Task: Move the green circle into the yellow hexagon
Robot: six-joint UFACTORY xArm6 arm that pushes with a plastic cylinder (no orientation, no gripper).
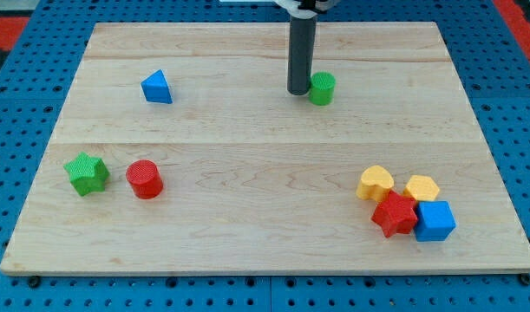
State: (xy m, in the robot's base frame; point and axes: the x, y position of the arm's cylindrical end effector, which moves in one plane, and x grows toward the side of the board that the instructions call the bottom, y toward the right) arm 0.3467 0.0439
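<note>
Item 1. My tip [297,91]: a plain dark rod end with no jaws, so nothing is clasped or held and no opening width applies. It is set on the board just beside the green circle [322,88], on that block's left in the view, close enough that contact looks likely though it cannot be confirmed.

Item 2. Green circle: a short green cylinder, standing upright in the upper middle of the wooden board [247,173]. All further places are given relative to this block.

Item 3. Yellow hexagon [422,188]: well apart from the green circle, toward the view's bottom right. It sits in a tight cluster, with a yellow rounded block [376,183] on its left, a red star [395,214] below left, and a blue cube [435,220] directly below (the cluster members appear to touch one another).

Item 4. Bystanders: a blue triangle [157,87] is found far to the green circle's left; a red cylinder [145,178] and a green star [86,172] lie well to its lower left.

Item 5. Progress, as judged: the task is at an early stage. The circle is engaged from its left side, but most of the diagonal run toward the hexagon is left, and contact between the two is not yet made.
</note>
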